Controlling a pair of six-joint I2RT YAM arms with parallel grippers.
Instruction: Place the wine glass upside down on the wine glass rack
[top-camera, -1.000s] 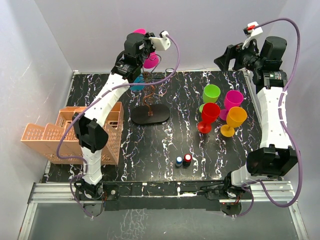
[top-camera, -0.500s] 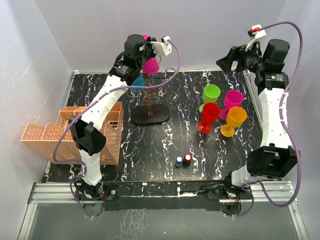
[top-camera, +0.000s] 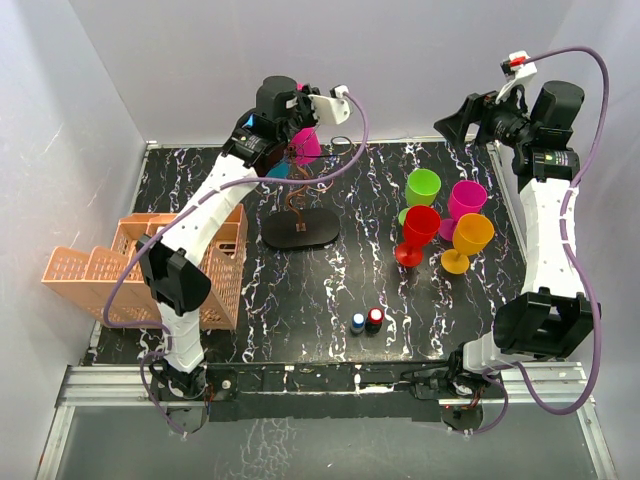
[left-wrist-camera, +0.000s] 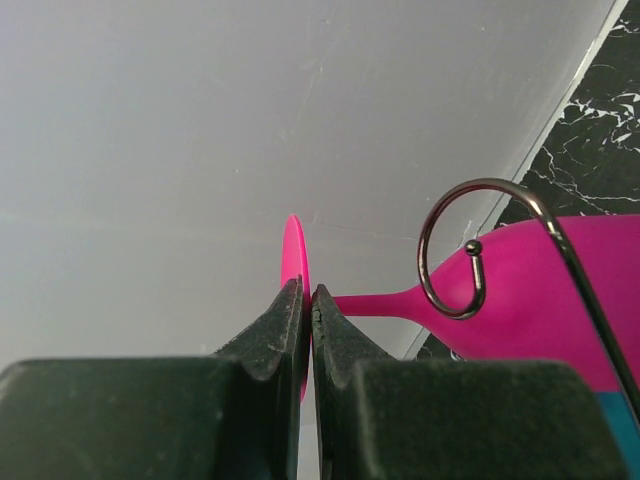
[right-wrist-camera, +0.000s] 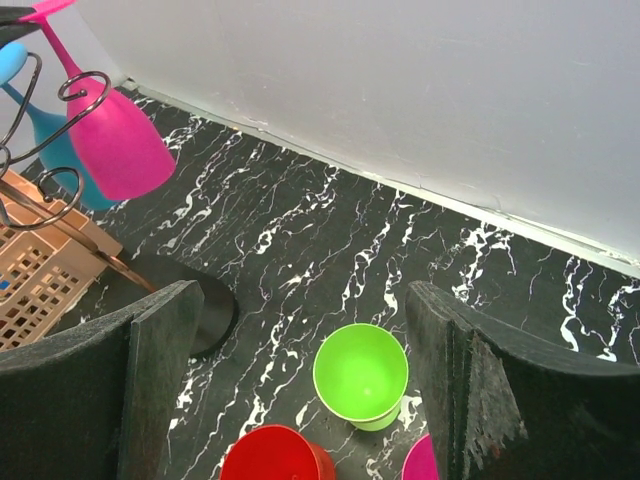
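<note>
Pinching foot of upside-down pink wine glass (left-wrist-camera: 540, 300), left end effector (left-wrist-camera: 306, 300) clenched; stem near wine glass rack (top-camera: 310, 236) scroll; right end effector (right-wrist-camera: 298, 320) released, empty.

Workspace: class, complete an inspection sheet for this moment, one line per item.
Surface: black marbled table.
Job's things: pink glass upside down at the rack's curl; blue glass upside down beside it.
Clutter: green glass, red glass, second pink glass, orange glass upright at right; crate left; two bottles in front.
Grippers: left gripper shut on pink glass's foot; right gripper open, empty.
Cables: purple cable along each arm.
Surroundings: plain grey walls.
</note>
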